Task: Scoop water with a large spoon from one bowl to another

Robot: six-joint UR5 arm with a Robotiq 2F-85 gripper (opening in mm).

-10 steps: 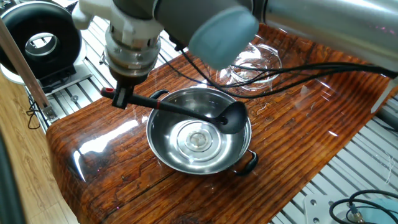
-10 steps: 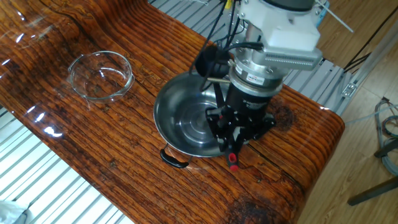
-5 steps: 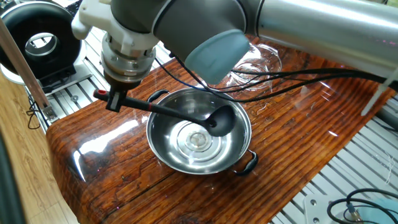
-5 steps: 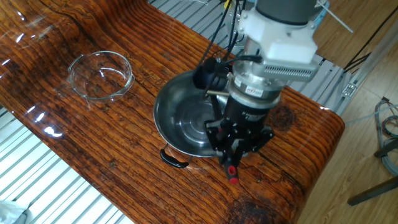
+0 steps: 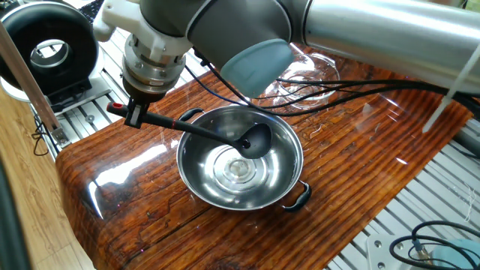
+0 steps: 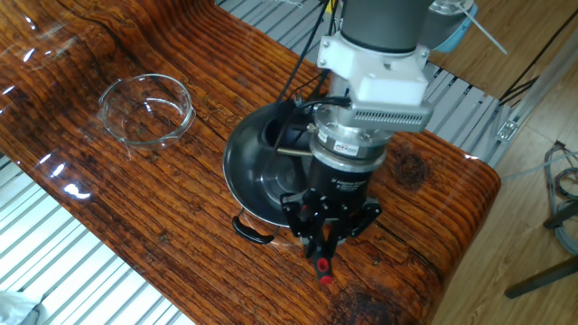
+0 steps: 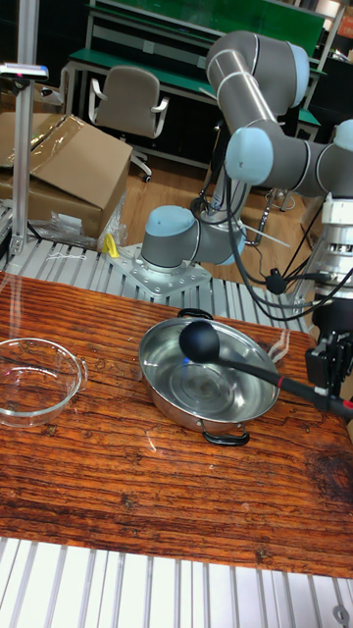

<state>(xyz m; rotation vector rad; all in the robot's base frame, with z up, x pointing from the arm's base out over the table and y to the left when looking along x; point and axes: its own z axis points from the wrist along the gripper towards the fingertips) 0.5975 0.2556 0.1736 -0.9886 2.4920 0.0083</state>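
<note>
Wood-grain table [image 5: 360,172], aluminium frame around. Gripper [image 5: 135,114] jaws clamped on black ladle [image 5: 217,136] handle end; scoop head above steel bowl [image 5: 201,184], centre frame. Water not discernible. Glass bowl [image 6: 146,108] upper left, looks empty. Judged early: scooping, no transfer yet. No readable writing.

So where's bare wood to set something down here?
Bare wood lies between the glass bowl and the steel bowl, and along the table edge below both. Crowded: the gripper with the ladle over the steel bowl.
</note>
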